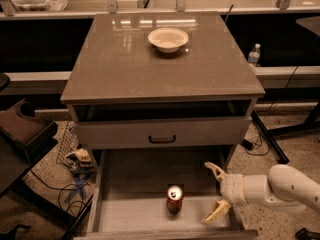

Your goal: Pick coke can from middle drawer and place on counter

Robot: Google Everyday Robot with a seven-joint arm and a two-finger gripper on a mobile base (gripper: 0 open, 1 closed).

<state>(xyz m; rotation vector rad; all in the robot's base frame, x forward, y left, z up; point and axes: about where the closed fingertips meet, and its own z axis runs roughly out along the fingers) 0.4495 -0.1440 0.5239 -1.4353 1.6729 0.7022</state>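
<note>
while the tool point(216, 191) hangs over the right side of the open middle drawer point(131, 215), its fingers spread wide with nothing between them, the coke can point(174, 199) stands upright on the drawer floor near the front, just left of the tool and apart from it. my worry is the sideways approach: if the lower finger point(218, 212) arrives first, i think it could clip the can and tip it or shove it along the smooth floor. a shallow grip on the round wall might let it slip. coming up, the can could knock the drawer front point(200, 132) above or the lip of the counter point(125, 64). the bowl point(168, 39) sits well back.
</note>
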